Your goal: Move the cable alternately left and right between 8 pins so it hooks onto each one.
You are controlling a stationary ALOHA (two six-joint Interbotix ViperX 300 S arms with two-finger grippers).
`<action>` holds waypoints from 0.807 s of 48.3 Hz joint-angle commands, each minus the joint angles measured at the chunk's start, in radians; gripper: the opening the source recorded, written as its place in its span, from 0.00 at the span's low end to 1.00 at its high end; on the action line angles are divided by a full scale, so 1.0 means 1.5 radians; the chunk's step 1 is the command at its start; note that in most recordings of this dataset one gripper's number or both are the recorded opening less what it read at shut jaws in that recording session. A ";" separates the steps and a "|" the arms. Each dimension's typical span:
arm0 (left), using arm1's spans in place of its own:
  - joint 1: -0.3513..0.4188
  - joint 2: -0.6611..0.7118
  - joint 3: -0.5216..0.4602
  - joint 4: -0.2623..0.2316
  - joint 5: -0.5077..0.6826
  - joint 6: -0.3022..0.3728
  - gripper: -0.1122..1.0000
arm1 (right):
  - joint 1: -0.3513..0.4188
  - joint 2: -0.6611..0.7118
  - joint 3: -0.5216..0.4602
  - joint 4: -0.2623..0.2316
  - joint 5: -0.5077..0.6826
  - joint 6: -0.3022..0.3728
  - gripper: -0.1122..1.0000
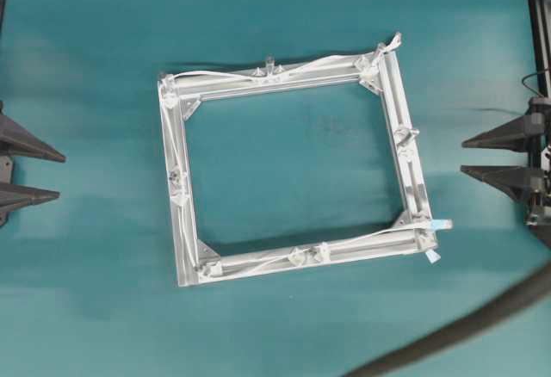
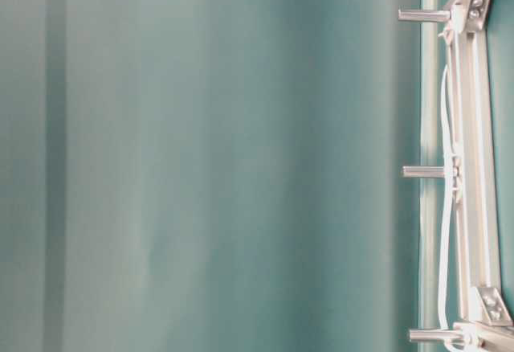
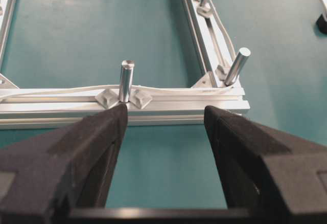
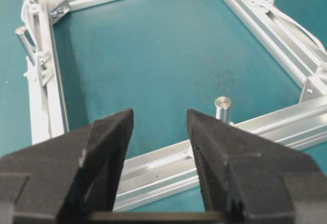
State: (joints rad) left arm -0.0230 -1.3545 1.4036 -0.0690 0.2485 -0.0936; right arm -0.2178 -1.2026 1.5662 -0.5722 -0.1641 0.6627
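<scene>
White cable (image 1: 284,74) seemingly threaded round pins (image 1: 268,64), grippers clear

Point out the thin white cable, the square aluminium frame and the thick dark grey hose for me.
Thin white cable (image 3: 168,90): left wrist view, the stretch just right of the near pin.
Square aluminium frame (image 1: 258,263): overhead view, its bottom bar.
Thick dark grey hose (image 1: 482,317): overhead view, mid-length, bottom right.

The table-level view only catches one side of the frame (image 2: 470,167) at its right edge, the grey hose (image 1: 465,330) runs off the overhead shot's bottom and right, and the pins (image 1: 268,64) are too tiny overhead to tell which ones the cable (image 1: 215,74) hooks.
</scene>
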 commanded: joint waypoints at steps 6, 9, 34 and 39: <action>-0.002 0.005 -0.007 0.002 -0.004 -0.004 0.67 | 0.027 -0.015 0.001 0.002 0.001 0.001 0.56; -0.002 0.005 -0.007 0.002 -0.003 -0.004 0.67 | 0.031 -0.019 0.004 0.002 0.001 0.001 0.56; -0.002 0.005 -0.008 0.002 -0.003 -0.004 0.67 | 0.031 -0.045 -0.001 -0.014 0.080 0.003 0.56; -0.002 0.005 -0.008 0.002 -0.003 -0.004 0.67 | 0.031 -0.065 -0.004 -0.014 0.102 0.003 0.56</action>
State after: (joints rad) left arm -0.0230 -1.3545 1.4036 -0.0690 0.2485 -0.0936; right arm -0.1718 -1.2916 1.5677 -0.5844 -0.0291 0.6657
